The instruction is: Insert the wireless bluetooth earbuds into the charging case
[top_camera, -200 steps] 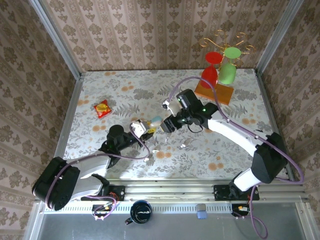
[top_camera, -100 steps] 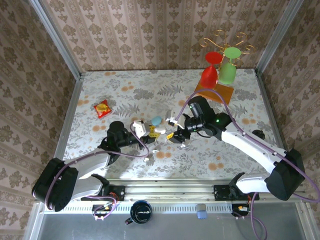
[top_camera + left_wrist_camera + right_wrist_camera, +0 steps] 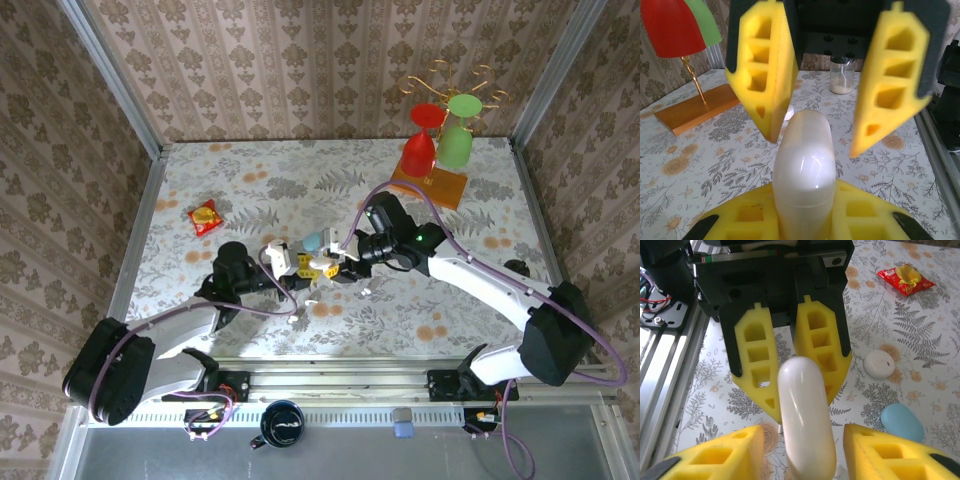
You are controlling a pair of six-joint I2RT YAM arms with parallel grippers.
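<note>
The charging case (image 3: 804, 170) is a glossy white oval pebble with its lid down. My left gripper (image 3: 805, 200) is shut on its lower end and holds it well above the table. My right gripper (image 3: 802, 440) faces it from the other side, open. Its yellow fingers (image 3: 765, 75) straddle the case's free end (image 3: 805, 415) with a gap on each side. In the top view both grippers meet at the table's middle, left gripper (image 3: 300, 262) and right gripper (image 3: 325, 268). Two tiny white specks, possibly the earbuds (image 3: 366, 291), lie on the cloth nearby.
A light-blue case (image 3: 902, 422) and a round white disc case (image 3: 879, 364) lie close beside the grippers. A red snack packet (image 3: 206, 216) sits to the left. A wooden rack with red and green glasses (image 3: 435, 150) stands at the back right. A small jar (image 3: 842, 75) shows beyond the fingers.
My right arm has swung in toward the left gripper, and its fingers now stand either side of the case and have narrowed. The left gripper has kept hold of the case.
</note>
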